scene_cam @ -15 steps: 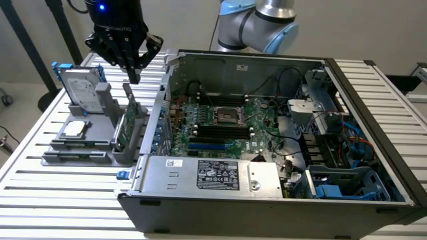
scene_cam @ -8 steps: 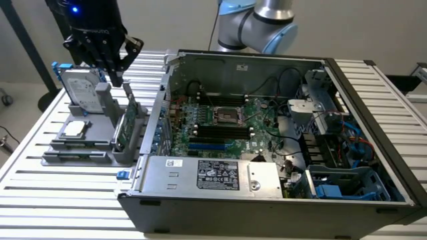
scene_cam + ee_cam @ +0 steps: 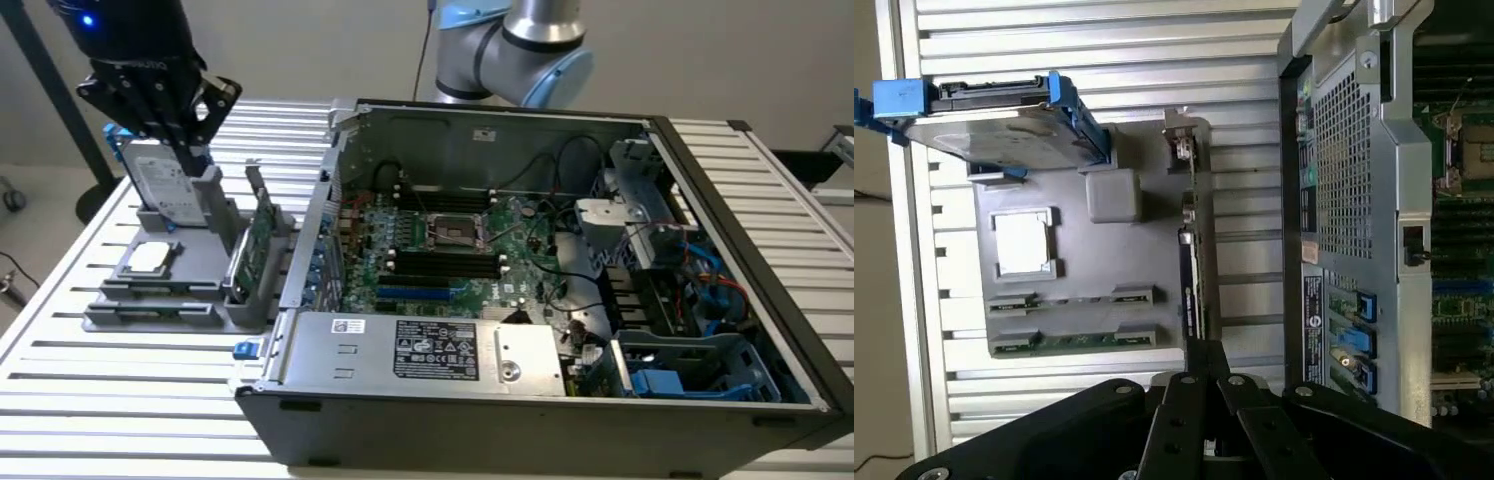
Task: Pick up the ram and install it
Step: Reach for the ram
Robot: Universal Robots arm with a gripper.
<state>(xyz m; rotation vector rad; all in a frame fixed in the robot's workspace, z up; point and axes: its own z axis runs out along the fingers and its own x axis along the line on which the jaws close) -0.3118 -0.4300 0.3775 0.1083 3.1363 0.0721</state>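
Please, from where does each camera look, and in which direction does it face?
Exterior view: off the arm, high, looking down at the open computer case; the arm shows behind it, the hand above the gray holder.
Wrist view: on the wrist, looking down onto the holder; the shut hand shows.
Shared: holder, hard drive, case, hand.

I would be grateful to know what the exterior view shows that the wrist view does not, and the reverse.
Exterior view: the arm's joint behind the case, the power supply and the drive bays. Wrist view: the case's perforated outer wall. Both: the shut gripper, hard drive, expansion card, motherboard.
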